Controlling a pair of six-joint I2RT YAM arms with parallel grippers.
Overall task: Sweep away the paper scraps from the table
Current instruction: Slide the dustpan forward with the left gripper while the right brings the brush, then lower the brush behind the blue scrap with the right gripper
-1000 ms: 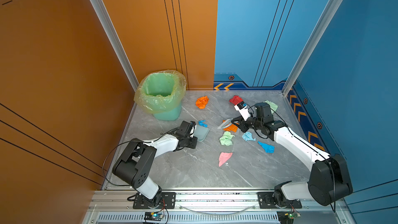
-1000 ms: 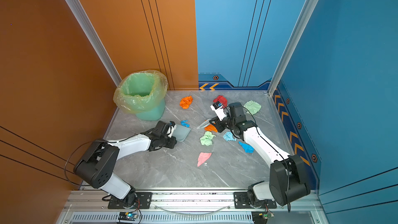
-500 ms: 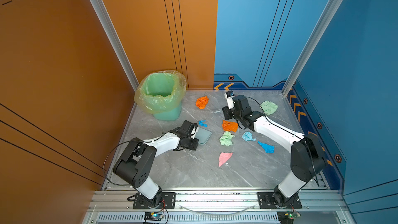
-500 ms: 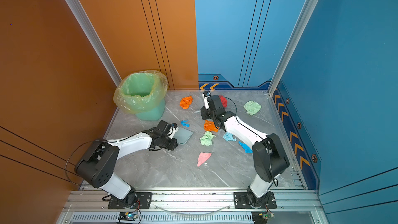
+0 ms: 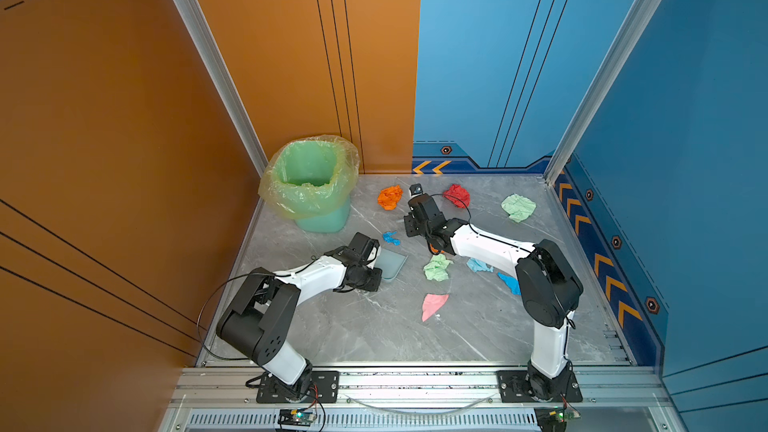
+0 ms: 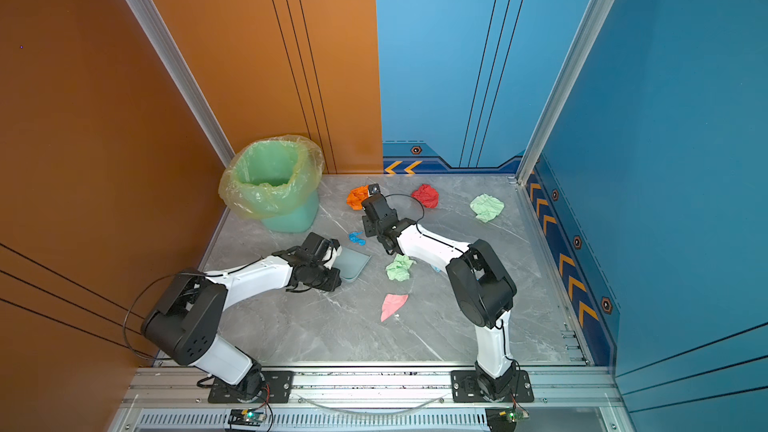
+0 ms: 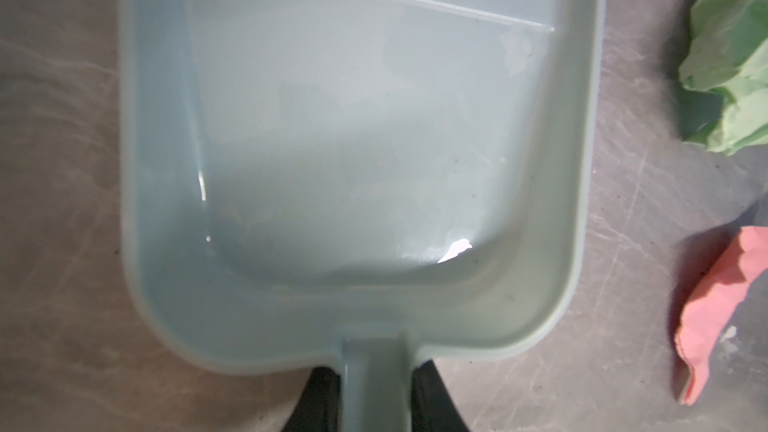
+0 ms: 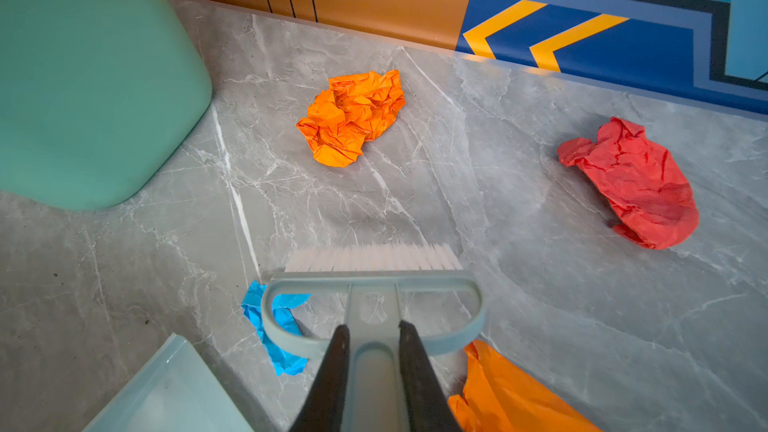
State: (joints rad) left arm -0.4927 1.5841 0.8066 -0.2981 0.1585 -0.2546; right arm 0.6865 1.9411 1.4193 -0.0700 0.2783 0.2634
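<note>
LITTER ON THE MARBLE: A mint-green plastic bin (image 5: 320,218), lined with a yellowish translucent bag (image 5: 307,189), stands at the far left of the grey marble-patterned bench (image 5: 374,334). Beside it, the left pincer (image 7: 374,367) is clamped on the handle of a pale blue plastic dustpan (image 7: 353,139), which lies empty with its lip towards the litter.

The paper scraps are strewn over the middle and right of the bench, none in the pan. A small twisted blue scrap (image 8: 286,359) lies just off the pan's corner, and a crumpled orange ball (image 5: 390,196) sits near the back wall.

The right pincer (image 8: 374,326), reaching across the middle, is clamped on the stem of a pale blue hand brush (image 8: 374,284). Its white bristles are low over the bench, though contact cannot be told. A second orange scrap (image 8: 507,392) lies beside it.

Further right are a flat pink torn piece (image 5: 433,305), a pale green crumpled wad (image 5: 436,268), a red crumpled ball (image 5: 456,195), two blue pieces (image 5: 478,265) and a pale green crumpled sheet (image 5: 518,207).

The paper looks featherweight, soft and springy, likely to skid or roll on the slick stone. It is better pushed from its far side with the bristles than pinched. The flat pink piece may slip under the pan's lip.
</note>
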